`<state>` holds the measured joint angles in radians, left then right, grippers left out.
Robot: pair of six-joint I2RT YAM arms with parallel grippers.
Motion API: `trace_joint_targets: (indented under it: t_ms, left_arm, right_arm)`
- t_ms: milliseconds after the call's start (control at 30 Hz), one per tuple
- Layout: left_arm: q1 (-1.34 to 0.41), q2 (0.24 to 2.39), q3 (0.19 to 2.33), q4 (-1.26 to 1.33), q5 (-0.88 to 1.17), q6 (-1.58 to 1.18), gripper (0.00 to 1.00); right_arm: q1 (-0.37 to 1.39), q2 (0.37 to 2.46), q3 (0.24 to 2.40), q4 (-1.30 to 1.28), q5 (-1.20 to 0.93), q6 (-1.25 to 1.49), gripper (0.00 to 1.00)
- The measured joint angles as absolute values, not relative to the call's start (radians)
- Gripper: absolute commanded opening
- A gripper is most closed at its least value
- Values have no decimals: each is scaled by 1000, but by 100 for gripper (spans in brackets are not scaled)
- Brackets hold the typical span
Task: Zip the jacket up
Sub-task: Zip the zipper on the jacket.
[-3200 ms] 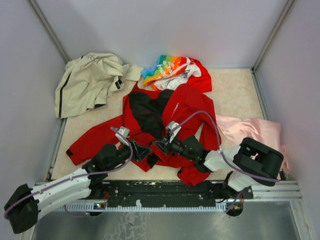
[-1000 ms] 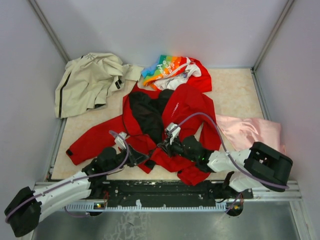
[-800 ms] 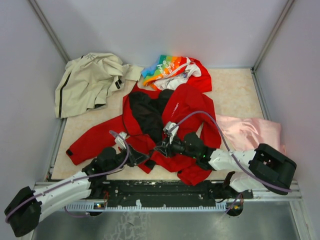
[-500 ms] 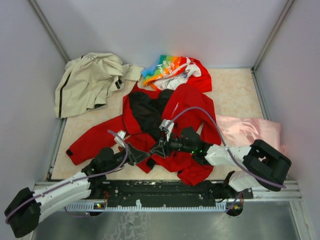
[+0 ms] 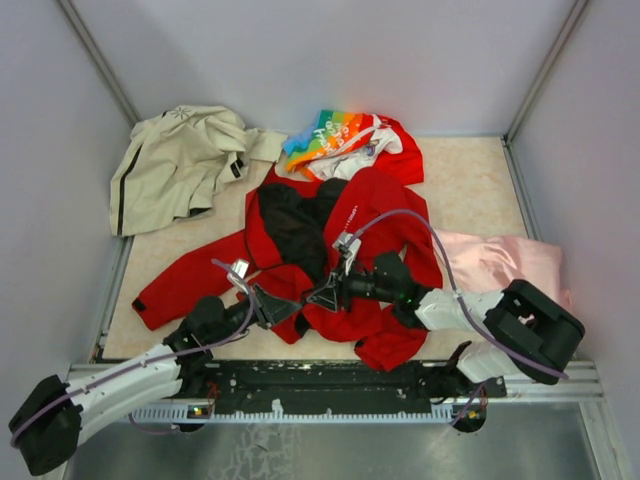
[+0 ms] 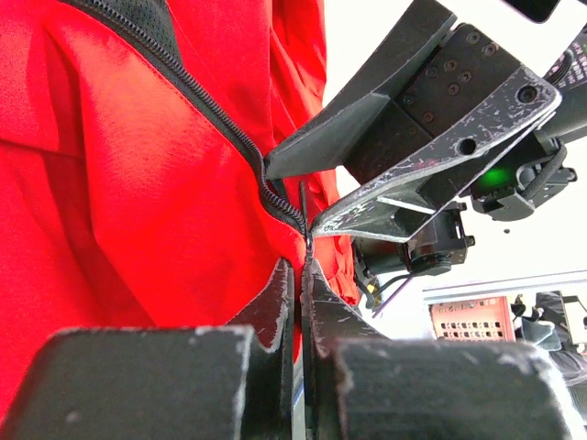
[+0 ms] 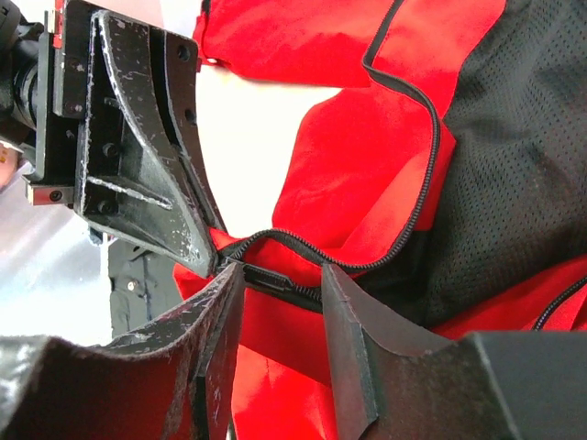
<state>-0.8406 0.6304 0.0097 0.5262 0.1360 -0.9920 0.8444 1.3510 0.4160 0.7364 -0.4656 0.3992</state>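
Top external: high behind arm bases, looking down on worktop [image 5: 470, 190]. Wrist cams: very close, facing each other across jacket [image 6: 138, 183] zipper; left sees right pincer [image 6: 289, 197], right sees left pincer [image 7: 206, 252].

Middle is pretty crowded: the left fingers [image 5: 272, 305] and right fingers [image 5: 325, 294] sit almost tip to tip at the red jacket [image 5: 385, 215] near hem, so nothing fits between them. The beige jacket [image 5: 180, 165] blocks the far left, the rainbow garment [image 5: 335, 135] the far middle, and the pink cloth [image 5: 500, 262] the right edge. Bare tabletop [image 5: 465, 185] at far right is the open lane, plus a patch between the beige jacket and the red sleeve.
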Motion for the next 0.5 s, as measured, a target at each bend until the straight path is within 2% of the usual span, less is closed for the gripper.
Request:
trace_joint_targets:
  t_ms: [500]
  left_arm:
    - [-841,718,9,623,151,-1014,0]
  right_arm:
    - [834,1425,340,1026,-533,568,30]
